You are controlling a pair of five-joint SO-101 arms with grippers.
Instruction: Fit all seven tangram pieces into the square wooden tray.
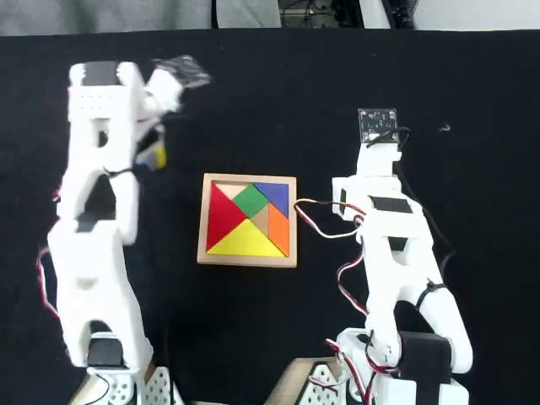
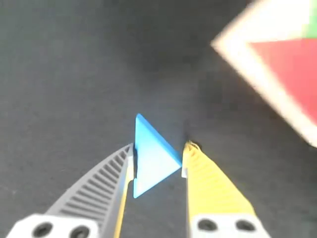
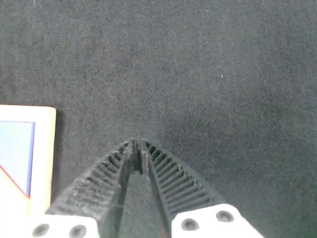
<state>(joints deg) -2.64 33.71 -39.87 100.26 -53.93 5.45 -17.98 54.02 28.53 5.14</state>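
My left gripper (image 2: 158,148) is shut on a light blue triangle (image 2: 151,158), pinched between its grey and yellow fingers over the black table. Whether the triangle touches the table I cannot tell. The square wooden tray (image 1: 205,221) lies at the table's middle, holding red (image 1: 221,218), yellow (image 1: 245,242), green (image 1: 251,200), dark blue (image 1: 274,195) and orange (image 1: 279,228) pieces. In the high view the left gripper (image 1: 155,153) is to the left of the tray's far corner. That tray corner (image 2: 237,52) and the red piece (image 2: 292,64) show beyond the triangle. My right gripper (image 3: 137,148) is shut on nothing, just right of the tray edge (image 3: 43,158).
Black cloth covers the whole table (image 1: 456,101). The right arm (image 1: 392,245) stands right of the tray, with loose wires (image 1: 325,221) reaching toward the tray's right edge. The left arm (image 1: 93,236) stands along the left side.
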